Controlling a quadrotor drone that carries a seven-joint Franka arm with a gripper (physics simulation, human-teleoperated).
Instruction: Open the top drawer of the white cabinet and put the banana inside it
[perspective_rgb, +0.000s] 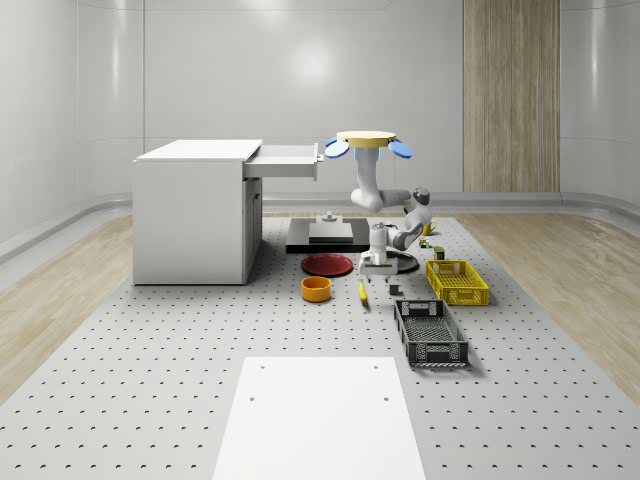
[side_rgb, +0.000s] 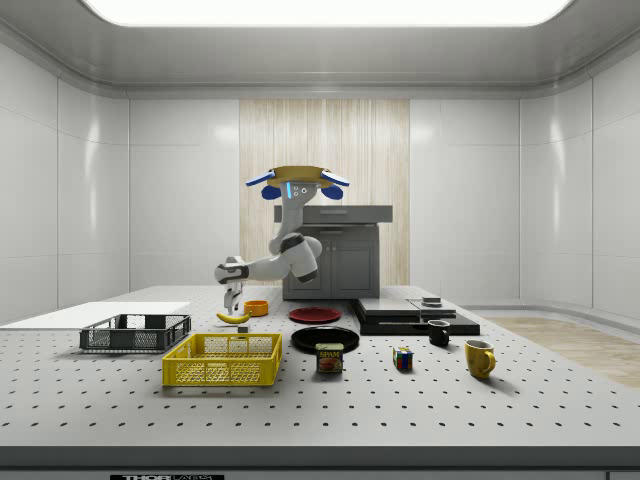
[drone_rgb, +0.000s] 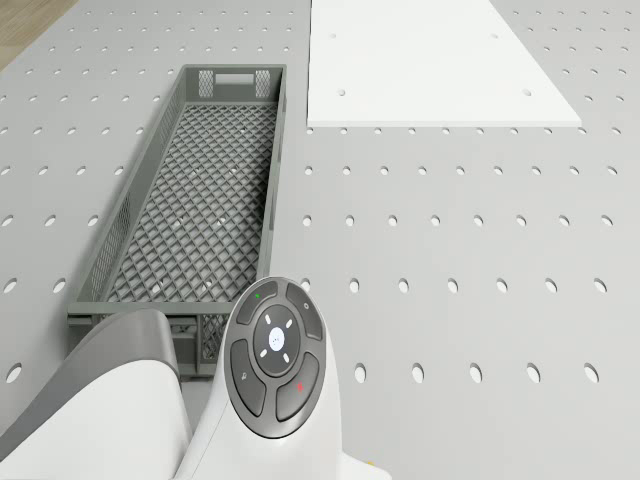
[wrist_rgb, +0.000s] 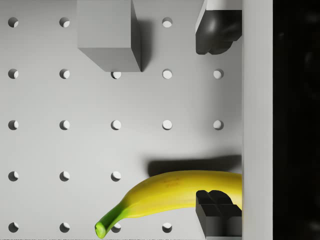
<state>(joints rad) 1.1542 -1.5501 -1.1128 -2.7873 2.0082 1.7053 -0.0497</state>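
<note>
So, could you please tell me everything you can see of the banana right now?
The banana is yellow and smooth, curving to a green stem tip. It lies flat on the perforated table, casting a shadow beside it. The end effector hangs open right over it, one fingertip overlapping its thicker end. In the whole-scene view it lies between the orange bowl and the yellow crate.
</note>
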